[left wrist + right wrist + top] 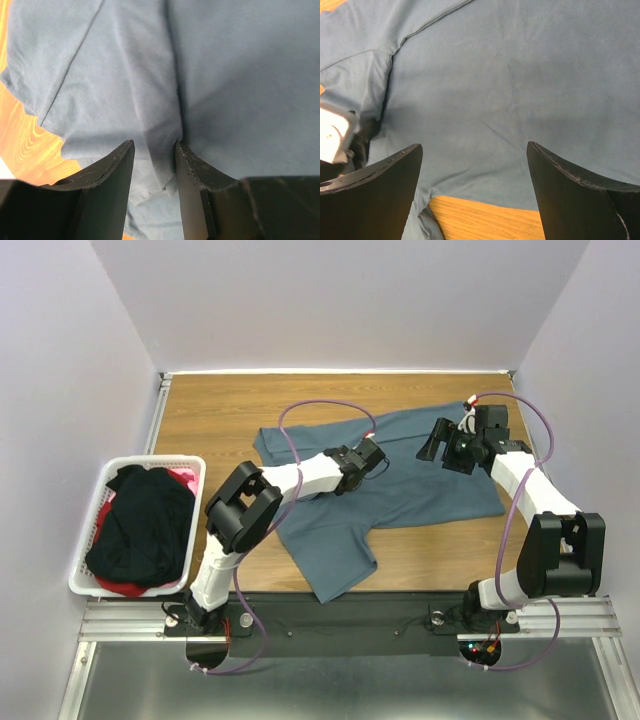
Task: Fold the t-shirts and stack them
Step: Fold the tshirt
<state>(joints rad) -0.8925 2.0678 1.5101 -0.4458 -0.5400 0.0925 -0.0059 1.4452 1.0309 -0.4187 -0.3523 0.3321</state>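
The slate blue-grey t-shirt (430,485) lies spread over the middle and right of the table (220,410), while the black t-shirt (145,525) and the red-pink one (182,477) sit heaped in the white basket (88,530) at the left edge. The left fingers (377,454) are down on the blue-grey shirt, half open astride a raised fold; whether they pinch it I cannot tell. The right fingers (437,445) stand wide apart over the shirt's far right part, holding nothing.
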